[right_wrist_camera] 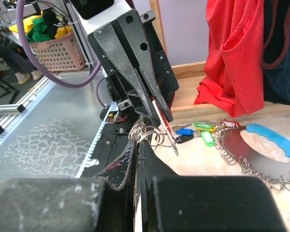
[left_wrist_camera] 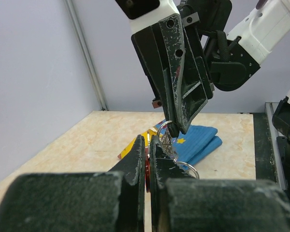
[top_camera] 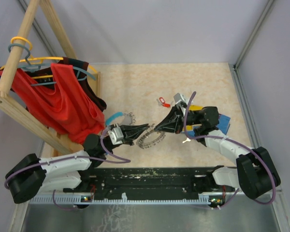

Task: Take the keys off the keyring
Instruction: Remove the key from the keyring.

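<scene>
From above, the left gripper (top_camera: pixel 146 128) and the right gripper (top_camera: pixel 158 127) are seen tip to tip over the near middle of the table (top_camera: pixel 135 82). The keyring (top_camera: pixel 151 139) shows just below them as an arc of small silver loops. Whether it hangs or lies on the surface cannot be told from that view. A single red-tagged key (top_camera: pixel 163 102) is seen lying apart, farther back on the table.

What is pinched is shown only by the wrist cameras. In the left wrist view the left arm's own fingers (left_wrist_camera: pixel 133 164) are pressed almost together, with a thin red tag (left_wrist_camera: pixel 147 174) clamped edge-on between them. The right gripper's tips are closed from above on one silver loop of the keyring, and more loops are seen dangling beside the left fingers. A folded blue cloth (left_wrist_camera: pixel 198 140) marked with a yellow star is visible behind them on the table.

In the right wrist view the right arm's own fingers are likewise seen closed, with a bunch of loops gathered where the two grippers meet. The red tag appears there as a sliver in the left gripper's closed tips. Only this view shows a cluster of keys (right_wrist_camera: pixel 198 131) with blue, green, yellow and red tags lying on the table beyond. Beside the cluster lies a chain of silver loops (right_wrist_camera: pixel 232 154) fitted with a blue handle (right_wrist_camera: pixel 270 139). Both are in front of the wooden rack (right_wrist_camera: pixel 208 70), on which a red garment (right_wrist_camera: pixel 241 53) is hung. That cluster cannot be made out in the top view.
</scene>
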Controlling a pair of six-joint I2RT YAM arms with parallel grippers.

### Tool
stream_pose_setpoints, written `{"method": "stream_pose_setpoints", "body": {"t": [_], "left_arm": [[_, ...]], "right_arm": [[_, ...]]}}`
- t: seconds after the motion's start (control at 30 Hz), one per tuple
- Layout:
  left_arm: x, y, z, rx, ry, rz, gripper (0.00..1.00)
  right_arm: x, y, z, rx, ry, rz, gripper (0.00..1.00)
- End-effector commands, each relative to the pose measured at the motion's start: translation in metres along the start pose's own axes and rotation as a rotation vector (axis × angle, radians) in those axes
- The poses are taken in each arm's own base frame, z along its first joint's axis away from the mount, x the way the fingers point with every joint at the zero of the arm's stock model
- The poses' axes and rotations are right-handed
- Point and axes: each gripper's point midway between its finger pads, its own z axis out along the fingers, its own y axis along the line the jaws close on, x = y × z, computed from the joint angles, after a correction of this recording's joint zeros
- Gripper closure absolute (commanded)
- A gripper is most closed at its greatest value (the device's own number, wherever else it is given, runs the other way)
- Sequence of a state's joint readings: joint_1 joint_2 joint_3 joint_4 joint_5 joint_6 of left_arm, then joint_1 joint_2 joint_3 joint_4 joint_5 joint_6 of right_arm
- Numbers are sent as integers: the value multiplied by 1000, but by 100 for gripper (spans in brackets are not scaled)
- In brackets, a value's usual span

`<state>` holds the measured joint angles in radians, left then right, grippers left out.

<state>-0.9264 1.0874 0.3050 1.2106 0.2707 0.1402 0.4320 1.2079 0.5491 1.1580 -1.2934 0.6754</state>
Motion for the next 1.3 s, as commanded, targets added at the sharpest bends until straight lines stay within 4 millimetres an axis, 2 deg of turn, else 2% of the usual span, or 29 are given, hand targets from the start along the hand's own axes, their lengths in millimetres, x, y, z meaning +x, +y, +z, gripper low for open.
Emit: {"method": "stream_pose_setpoints", "body": {"t": [0.0, 0.1, 0.2, 0.37, 0.53, 0.87, 1.27], "left_arm": [[10, 29, -10, -147, 50, 54, 100], [-5, 35, -10, -169, 28, 70, 100], [-12, 38, -10, -181, 40, 69, 100], [-13, 34, -9, -161, 67, 41, 100], [-13, 29, 0, -128, 112, -32, 100], [-15, 27, 14, -111, 169, -128, 100], [-11, 22, 21, -92, 177, -189, 100]], "right_arm": [[-6, 13, 2, -66, 21, -120, 100], [0, 4, 2, -44, 37, -137, 100], [11, -9, 0, 1, 74, -116, 100], [22, -30, -3, 78, 127, -135, 100], [29, -43, -7, 139, 162, -154, 100], [29, -46, -8, 160, 173, -173, 97], [24, -42, -5, 158, 168, -180, 79]]}}
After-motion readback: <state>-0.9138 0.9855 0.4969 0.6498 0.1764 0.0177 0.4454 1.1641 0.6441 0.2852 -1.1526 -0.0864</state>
